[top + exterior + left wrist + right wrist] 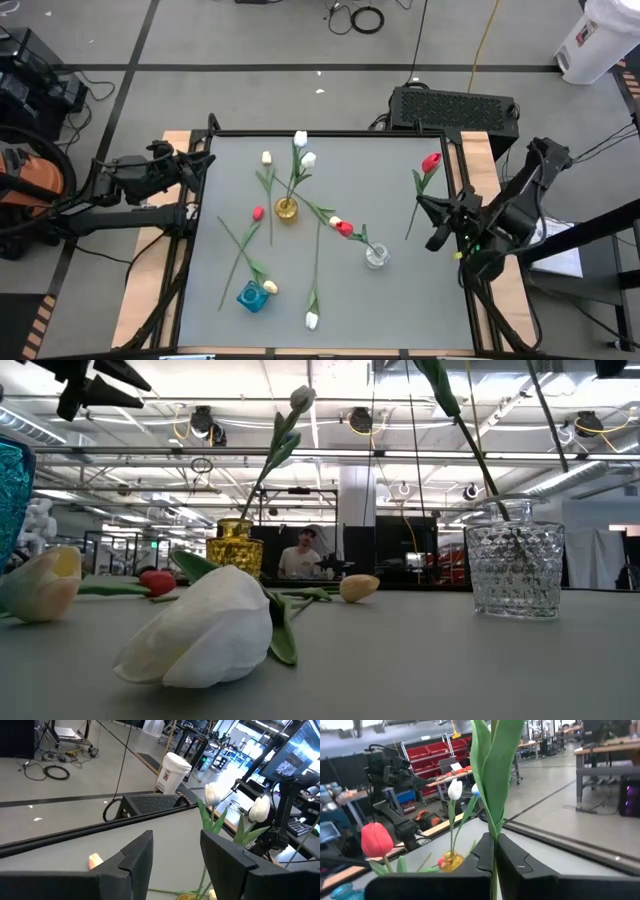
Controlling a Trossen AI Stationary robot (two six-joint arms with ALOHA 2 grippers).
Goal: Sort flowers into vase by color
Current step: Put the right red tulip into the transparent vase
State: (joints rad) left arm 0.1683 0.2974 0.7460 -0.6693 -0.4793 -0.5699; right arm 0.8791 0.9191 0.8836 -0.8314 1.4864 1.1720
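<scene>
We read no writing. Gold vase: two white tulips. Clear vase: red tulip. Right gripper clamps a red-headed tulip; left gripper gapes empty.

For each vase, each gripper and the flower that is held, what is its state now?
Yellow vase: upright, holds two white tulips.
Clear vase: upright, holds one red tulip.
Blue vase: upright; a pale yellow head lies beside it.
Left gripper: open, holds nothing, at the table's left edge.
Right gripper: shut on the stem of the red tulip, at the table's right side.
</scene>
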